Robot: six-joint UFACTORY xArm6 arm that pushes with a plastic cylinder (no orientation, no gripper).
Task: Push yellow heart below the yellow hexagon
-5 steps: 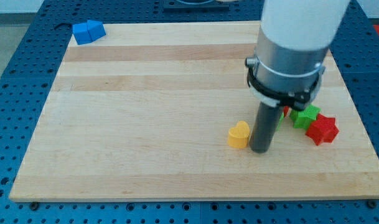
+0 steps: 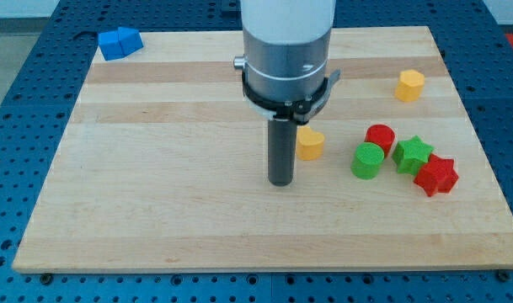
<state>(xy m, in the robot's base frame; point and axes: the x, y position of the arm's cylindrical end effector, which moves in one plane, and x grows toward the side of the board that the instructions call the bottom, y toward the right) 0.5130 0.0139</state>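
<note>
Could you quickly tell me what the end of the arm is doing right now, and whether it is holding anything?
No pincer: my tip holds nothing and rests on the board just left of, and slightly below, the yellow heart; whether they touch cannot be told.

My tip (image 2: 280, 182) down, rod upright.

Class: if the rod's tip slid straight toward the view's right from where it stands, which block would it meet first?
Probably the green cylinder, to the right of my tip, though it lies slightly higher, so depth is uncertain.

Blue blocks (image 2: 120, 42) top left; red cylinder (image 2: 380, 137), green cylinder (image 2: 367, 161), green star (image 2: 413, 153), red star (image 2: 435, 175) clustered right
</note>
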